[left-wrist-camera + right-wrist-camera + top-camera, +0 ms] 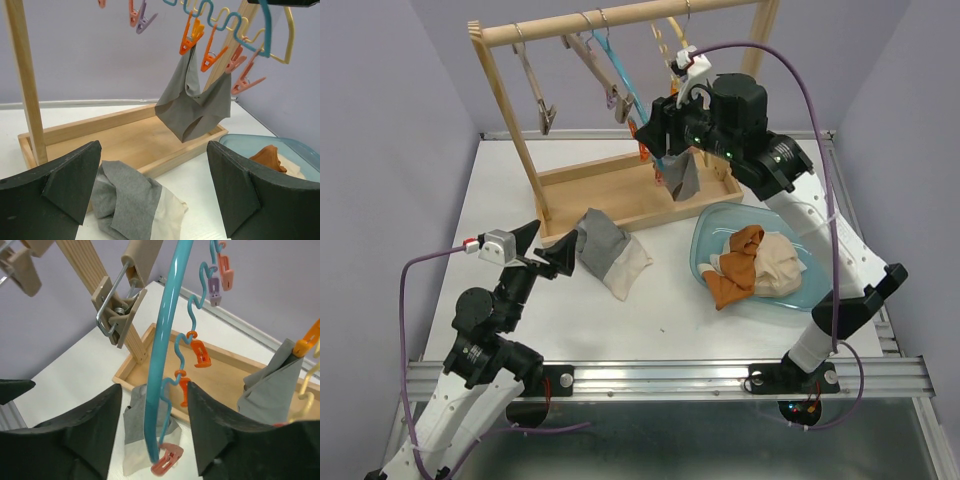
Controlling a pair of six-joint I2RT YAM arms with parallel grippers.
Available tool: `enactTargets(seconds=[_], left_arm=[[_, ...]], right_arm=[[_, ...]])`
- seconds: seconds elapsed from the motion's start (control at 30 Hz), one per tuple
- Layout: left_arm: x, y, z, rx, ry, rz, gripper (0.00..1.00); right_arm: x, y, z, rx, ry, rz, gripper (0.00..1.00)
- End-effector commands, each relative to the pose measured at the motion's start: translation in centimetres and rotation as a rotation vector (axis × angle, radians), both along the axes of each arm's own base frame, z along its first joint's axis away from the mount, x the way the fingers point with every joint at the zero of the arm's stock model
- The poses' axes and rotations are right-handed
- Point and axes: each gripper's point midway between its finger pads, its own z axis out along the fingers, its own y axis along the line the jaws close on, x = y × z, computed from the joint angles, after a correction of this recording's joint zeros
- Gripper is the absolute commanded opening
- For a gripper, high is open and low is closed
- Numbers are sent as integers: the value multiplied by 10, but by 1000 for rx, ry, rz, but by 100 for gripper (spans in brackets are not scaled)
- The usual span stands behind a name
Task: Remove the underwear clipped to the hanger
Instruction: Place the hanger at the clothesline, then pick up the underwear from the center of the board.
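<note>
A grey underwear (pixel 681 178) hangs from orange clips (pixel 192 38) on the yellow wavy hanger over the wooden tray. My right gripper (pixel 659 132) is open, its jaws on either side of the teal hanger's bar (pixel 166 355) without touching it; the hanging grey piece (pixel 274 390) is to its right. A grey-and-white underwear (pixel 608 252) lies on the table by the tray. My left gripper (pixel 550 250) is open and empty just left of it, and the cloth (pixel 131 200) shows between its fingers (pixel 65 185). Orange-brown and beige pieces (pixel 748 265) lie in the blue tub (pixel 705 232).
A wooden rack (pixel 510 120) with a top rail stands at the back on a shallow wooden tray (pixel 582 190). Wooden clip hangers (pixel 542 100) and a yellow hanger (pixel 289 35) hang from the rail. Several empty coloured clips (pixel 199 351) dangle from the teal hanger.
</note>
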Motion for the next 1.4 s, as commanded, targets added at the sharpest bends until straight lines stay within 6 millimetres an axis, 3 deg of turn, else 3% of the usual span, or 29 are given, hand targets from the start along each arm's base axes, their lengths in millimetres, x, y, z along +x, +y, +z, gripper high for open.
enactTargets(seconds=[0.0, 0.1, 0.17, 0.23, 0.3, 0.33, 0.37, 0.57, 0.67, 0.7, 0.93, 1.13, 1.2, 1.37], left_arm=[[1, -1, 6, -13, -29, -8, 99], [1, -2, 5, -12, -26, -12, 99], [1, -2, 5, -11, -25, -13, 99], [0, -2, 5, -15, -27, -14, 99], [0, -3, 5, -15, -27, -15, 99], [1, -3, 5, -14, -26, -15, 99], [1, -3, 5, -14, -26, -15, 99], [1, -3, 5, -14, -24, -16, 99], [1, -2, 5, -14, -24, -14, 99], [0, -3, 5, -16, -25, -16, 99], [0, -2, 5, -14, -27, -12, 99], [-1, -1, 6, -17, -31, -11, 99], [-1, 0, 6, -18, -34, -11, 99], [-1, 0, 7, -18, -35, -7, 99]], right_arm=[[-22, -21, 43, 37, -141, 1, 62], [-32, -29, 47, 25, -170, 13, 73], [-42, -38, 49, -5, -215, 31, 75], [-54, -45, 49, -18, -237, 49, 87], [-61, -51, 50, -38, -268, 61, 89], [-69, -58, 56, -32, -289, 61, 97], [-70, -59, 49, -58, -294, 67, 100], [-86, -76, 41, -112, -354, 103, 100], [-104, -91, 39, -137, -404, 143, 100], [-105, -91, 26, -160, -397, 160, 100], [-141, -112, 7, -202, -487, 278, 100], [-166, -109, -27, -225, -474, 435, 100], [-173, -107, -48, -244, -450, 499, 100], [-192, -100, -70, -237, -417, 636, 100]])
